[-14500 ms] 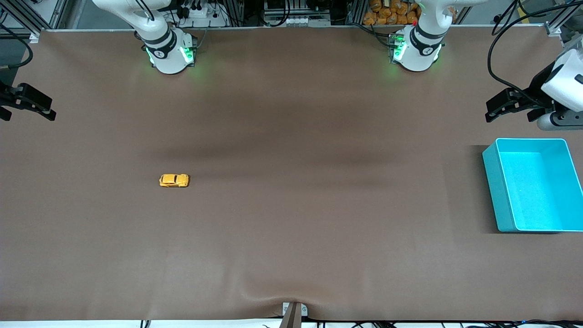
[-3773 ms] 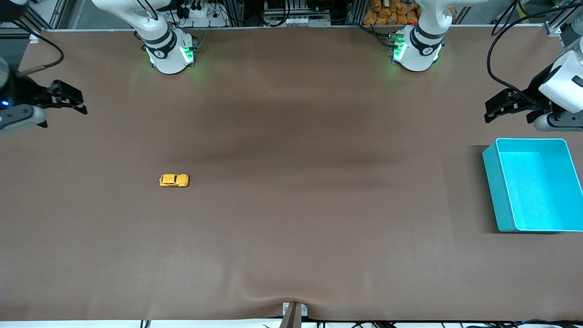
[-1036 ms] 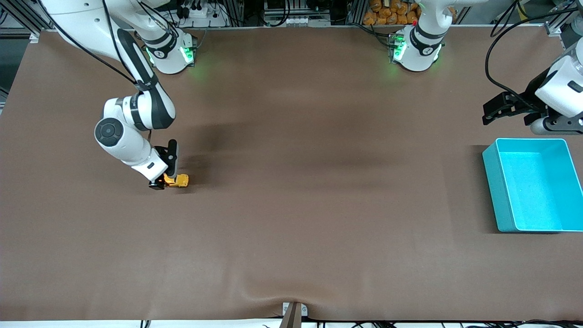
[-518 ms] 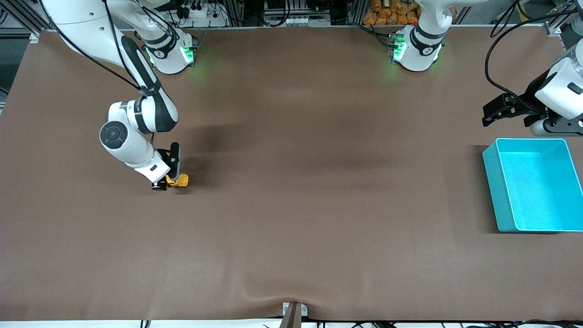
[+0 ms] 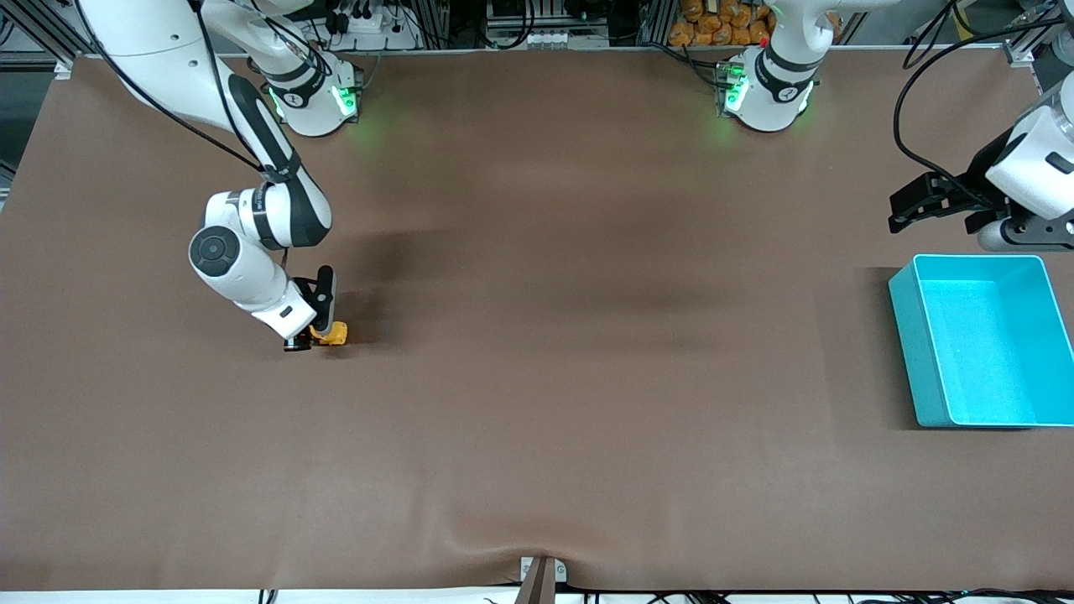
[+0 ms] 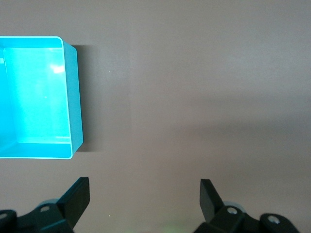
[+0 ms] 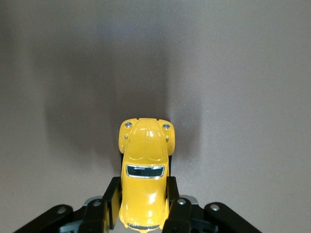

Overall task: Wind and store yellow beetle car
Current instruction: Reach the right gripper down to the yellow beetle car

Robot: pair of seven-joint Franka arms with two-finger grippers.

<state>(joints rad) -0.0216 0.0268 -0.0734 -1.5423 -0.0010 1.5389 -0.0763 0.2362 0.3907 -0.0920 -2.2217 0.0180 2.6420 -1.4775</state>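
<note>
The yellow beetle car (image 5: 334,335) rests on the brown table toward the right arm's end. My right gripper (image 5: 312,335) is down at the table and shut on it. In the right wrist view the car (image 7: 144,167) sits between the two black fingers (image 7: 108,201), which press on its sides, with its front end sticking out past them. My left gripper (image 5: 913,203) is open and empty, waiting over the table beside the teal bin (image 5: 914,352). The left wrist view shows this gripper (image 6: 144,199) with jaws wide apart and the bin (image 6: 73,97) empty.
The brown mat (image 5: 537,377) covers the whole table and has a small ridge at the edge nearest the camera. The two arm bases (image 5: 315,96) stand along the edge farthest from the camera.
The right arm swung in from its end of the table down onto the car and has edged slightly farther along it. The car has stayed in place. The left arm has barely moved.
</note>
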